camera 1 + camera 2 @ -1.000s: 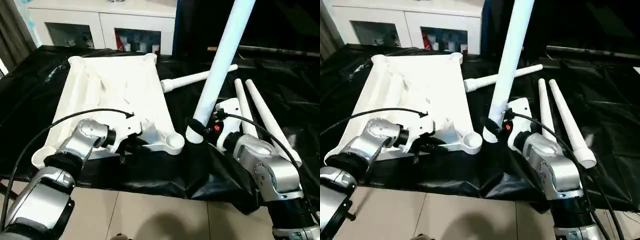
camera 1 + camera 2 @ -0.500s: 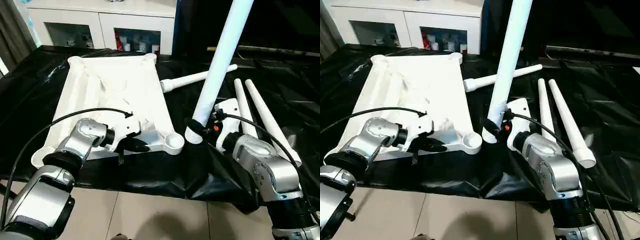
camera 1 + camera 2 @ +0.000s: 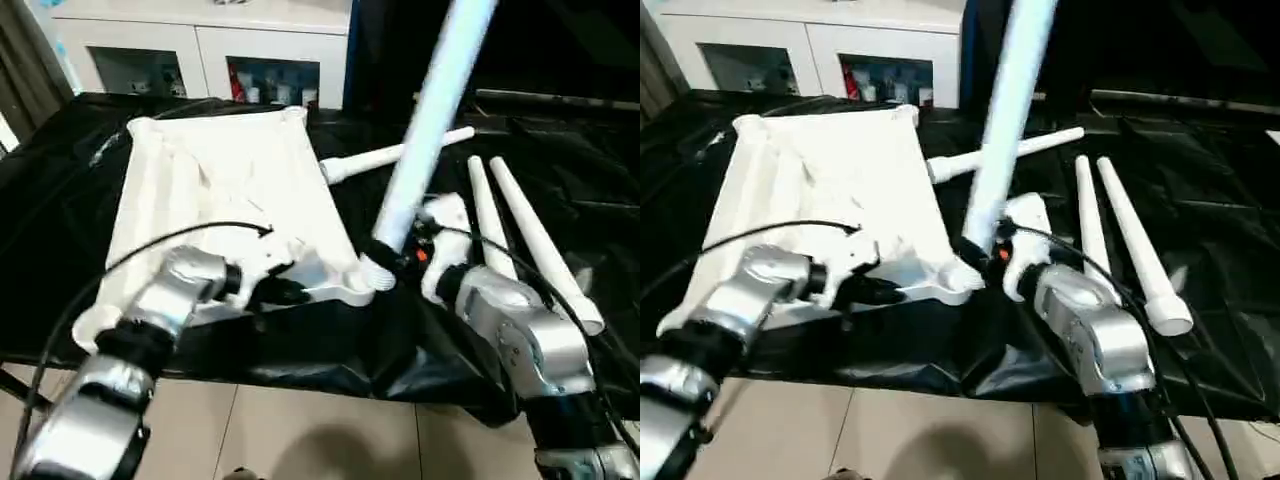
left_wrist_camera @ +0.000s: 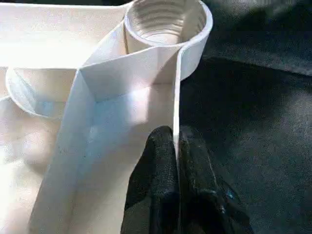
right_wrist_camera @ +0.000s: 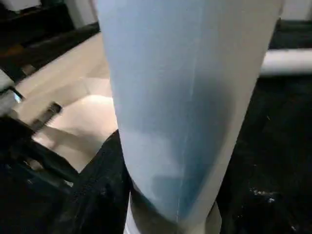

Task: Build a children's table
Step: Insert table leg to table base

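The white table top (image 3: pixel 225 205) lay upside down on the black sheet (image 3: pixel 560 160), ribbed underside up, so its round corner sockets faced upward for the legs. The left gripper (image 4: pixel 174 146) was pinched narrow on the thin outer rim wall of the top, just short of the near threaded socket (image 4: pixel 163 17), seemingly to steady that corner or draw it toward the incoming leg. The right gripper (image 3: pixel 392 255) held a long white tube leg (image 3: pixel 425 120) near its threaded end, the leg standing close to upright and leaning toward one o'clock, its lower end just beside the socket at about three o'clock of it; it looked not yet seated. Three more legs (image 3: pixel 510 225) lay on the sheet: one crosswise at one o'clock of the top, two side by side at three o'clock, within the right arm's reach. A white cabinet (image 3: pixel 200 50) with glass doors stood at twelve o'clock. No brand, label or legible writing could be made out.
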